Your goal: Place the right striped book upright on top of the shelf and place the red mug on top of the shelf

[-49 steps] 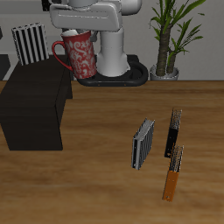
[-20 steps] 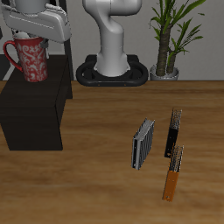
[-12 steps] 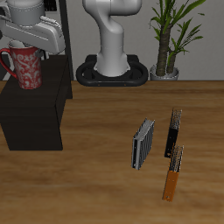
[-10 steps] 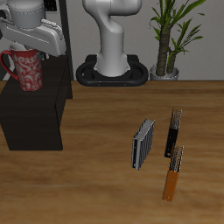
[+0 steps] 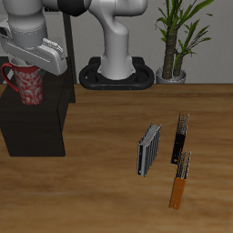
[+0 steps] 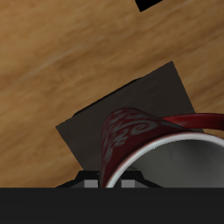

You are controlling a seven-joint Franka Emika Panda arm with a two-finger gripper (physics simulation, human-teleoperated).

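The red mug (image 5: 28, 86), dark red with a pale pattern, stands upright at the top of the shelf (image 5: 41, 127), a low black cabinet. Whether its base touches the top cannot be told. My gripper (image 5: 27, 64) comes down from above and is shut on the mug's rim. The wrist view looks down past the mug (image 6: 131, 133) and its light inside onto the dark shelf top (image 6: 92, 122), with wooden table around it. The right striped book is hidden; my arm covers the back of the shelf top.
On the wooden table nearer the front edge stand a greyer striped book (image 5: 148, 150), a dark book (image 5: 180, 137) and an orange book (image 5: 182, 180). A potted plant (image 5: 175, 41) stands at the back beside the robot base (image 5: 114, 75).
My gripper carried the mug sideways from near the robot base to above the shelf, then lowered it toward the shelf top. The arm now covers the striped book seen earlier on the shelf.
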